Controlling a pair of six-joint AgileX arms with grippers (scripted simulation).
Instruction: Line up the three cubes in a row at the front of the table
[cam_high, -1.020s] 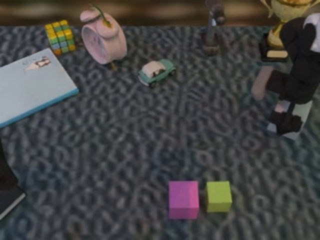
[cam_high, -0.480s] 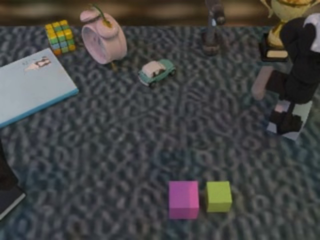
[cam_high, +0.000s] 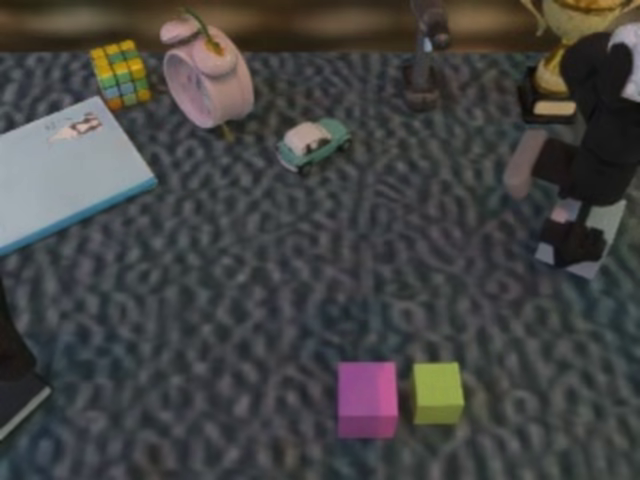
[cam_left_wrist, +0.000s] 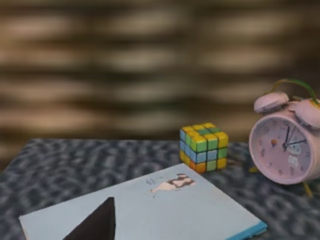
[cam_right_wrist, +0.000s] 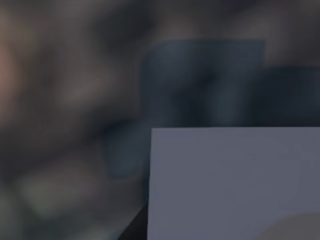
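On the patterned table (cam_high: 250, 300), the magenta-pink cube (cam_high: 367, 400) and the smaller lime-green cube (cam_high: 438, 392) sit side by side near the front edge, a narrow gap between them. At the right side, my right gripper (cam_high: 573, 243) reaches straight down and is shut on the pale lavender-white cube (cam_high: 603, 222). The arm hides most of that cube from above. In the right wrist view the lavender cube (cam_right_wrist: 235, 185) fills the lower right, with a dark finger against its edge. My left arm (cam_high: 12, 390) is parked at the left edge.
A light blue notebook (cam_high: 60, 180) lies at the back left. Behind it are a multicoloured puzzle cube (cam_high: 120, 75) and a pink alarm clock (cam_high: 208, 80). A small green toy car (cam_high: 313, 143), a dark upright object (cam_high: 425, 60) and a gold trophy (cam_high: 560, 60) stand along the back.
The right gripper and the lavender cube have shifted only a few pixels. Nothing else has moved.
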